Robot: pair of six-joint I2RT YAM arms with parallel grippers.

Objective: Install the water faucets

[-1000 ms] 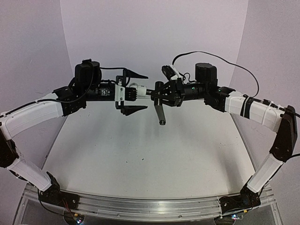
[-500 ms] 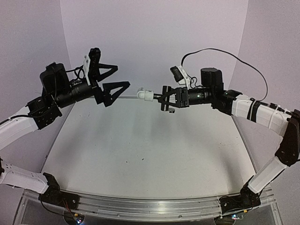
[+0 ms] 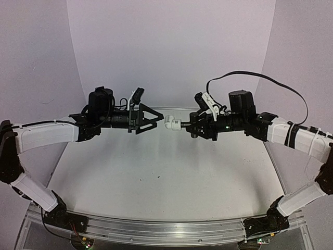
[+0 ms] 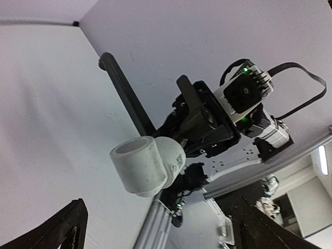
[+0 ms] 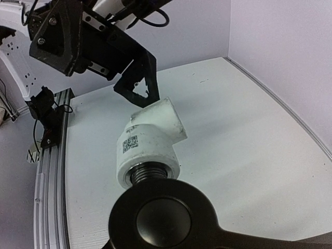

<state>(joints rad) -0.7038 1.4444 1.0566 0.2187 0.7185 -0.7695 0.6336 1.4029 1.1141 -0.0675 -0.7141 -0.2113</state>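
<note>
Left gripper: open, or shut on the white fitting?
Open: the left gripper has its fingers wide apart, not touching the white fitting.

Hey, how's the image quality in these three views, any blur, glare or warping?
Top external: wide-lens bowing curves the table's front rail; light is soft and purplish, shadows faint. Left wrist: white fitting sharp, a bright strip light glares at the right edge. Right wrist: black faucet body fills the foreground, slightly soft; the fitting behind stays crisp.

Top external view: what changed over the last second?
The open left end effector, earlier straddling the white fitting, swung away left, then came back beside it. The right end effector drifted right, staying shut on the black faucet with the fitting still on its end.
</note>
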